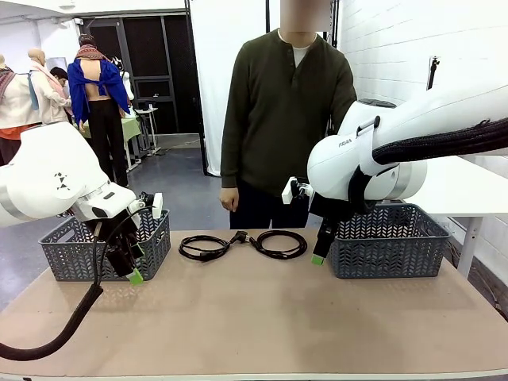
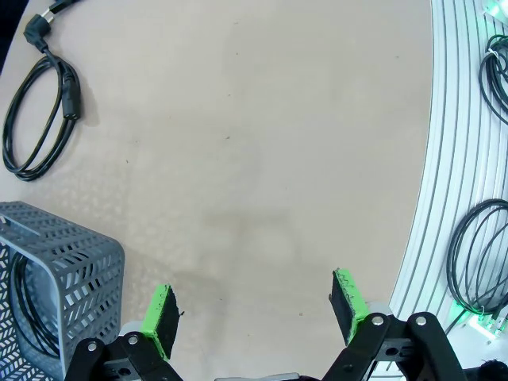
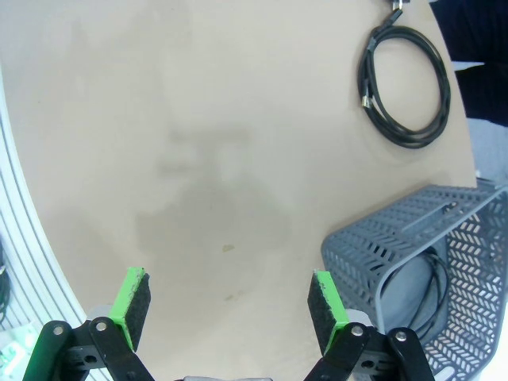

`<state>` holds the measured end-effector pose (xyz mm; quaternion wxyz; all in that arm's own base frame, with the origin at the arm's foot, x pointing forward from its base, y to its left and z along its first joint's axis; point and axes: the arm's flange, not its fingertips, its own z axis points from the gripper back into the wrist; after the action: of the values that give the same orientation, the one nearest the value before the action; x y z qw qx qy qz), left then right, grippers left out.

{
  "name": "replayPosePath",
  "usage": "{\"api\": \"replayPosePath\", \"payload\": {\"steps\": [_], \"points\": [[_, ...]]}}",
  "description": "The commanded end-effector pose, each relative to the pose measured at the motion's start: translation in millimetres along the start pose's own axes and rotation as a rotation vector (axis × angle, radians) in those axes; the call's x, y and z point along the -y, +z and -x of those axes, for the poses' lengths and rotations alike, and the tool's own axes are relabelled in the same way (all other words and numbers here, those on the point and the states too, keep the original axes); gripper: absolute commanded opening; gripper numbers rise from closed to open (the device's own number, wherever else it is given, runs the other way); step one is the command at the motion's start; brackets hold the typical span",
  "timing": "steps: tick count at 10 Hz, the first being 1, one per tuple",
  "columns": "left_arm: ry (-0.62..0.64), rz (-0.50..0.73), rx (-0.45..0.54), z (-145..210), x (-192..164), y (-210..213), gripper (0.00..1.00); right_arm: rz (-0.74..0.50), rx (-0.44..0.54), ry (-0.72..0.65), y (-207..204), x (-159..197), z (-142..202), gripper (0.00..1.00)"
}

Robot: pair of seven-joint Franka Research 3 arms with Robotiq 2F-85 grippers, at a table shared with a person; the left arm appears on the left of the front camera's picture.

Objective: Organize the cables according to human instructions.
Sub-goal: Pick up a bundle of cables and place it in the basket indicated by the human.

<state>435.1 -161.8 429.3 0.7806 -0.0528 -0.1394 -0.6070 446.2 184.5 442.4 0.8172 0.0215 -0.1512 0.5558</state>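
Observation:
Two black coiled cables lie side by side at the far middle of the table, a left cable [image 1: 202, 248] and a right cable [image 1: 279, 244], their plug ends meeting between them. In the left wrist view the left cable [image 2: 40, 111] is at the top left, and a third coil [image 2: 22, 305] lies inside the grey basket [image 2: 71, 254]. The right wrist view has the right cable [image 3: 405, 87] at the top right and another coil [image 3: 435, 290] inside its basket [image 3: 397, 230]. My left gripper [image 1: 131, 271] [image 2: 254, 302] and my right gripper [image 1: 319, 255] [image 3: 230, 298] hang open over bare table.
A grey mesh basket [image 1: 103, 246] stands at the table's left and a second one [image 1: 389, 242] at its right. A person [image 1: 282, 119] stands at the far side with arms down. Past the table's ribbed metal edge [image 2: 432, 159], other thin cables [image 2: 476, 262] lie lower down.

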Motion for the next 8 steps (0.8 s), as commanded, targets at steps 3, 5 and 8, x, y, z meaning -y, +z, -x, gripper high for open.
{"api": "replayPosePath", "payload": {"steps": [3, 5, 8], "points": [[0.001, 0.001, -0.007, -0.7, -0.6, 1.3, 1.0, 0.0, 0.0, 0.0, 0.0, 0.0, 0.0, 1.0], [0.001, 0.001, -0.007, -0.7, -0.6, 1.3, 1.0, -0.001, -0.051, -0.002, 0.9, 9.1, -27.2, 1.0], [0.001, 0.001, -0.007, -0.7, -0.6, 1.3, 1.0, -0.023, -0.098, -0.02, -13.4, 34.5, -71.9, 1.0]]}}
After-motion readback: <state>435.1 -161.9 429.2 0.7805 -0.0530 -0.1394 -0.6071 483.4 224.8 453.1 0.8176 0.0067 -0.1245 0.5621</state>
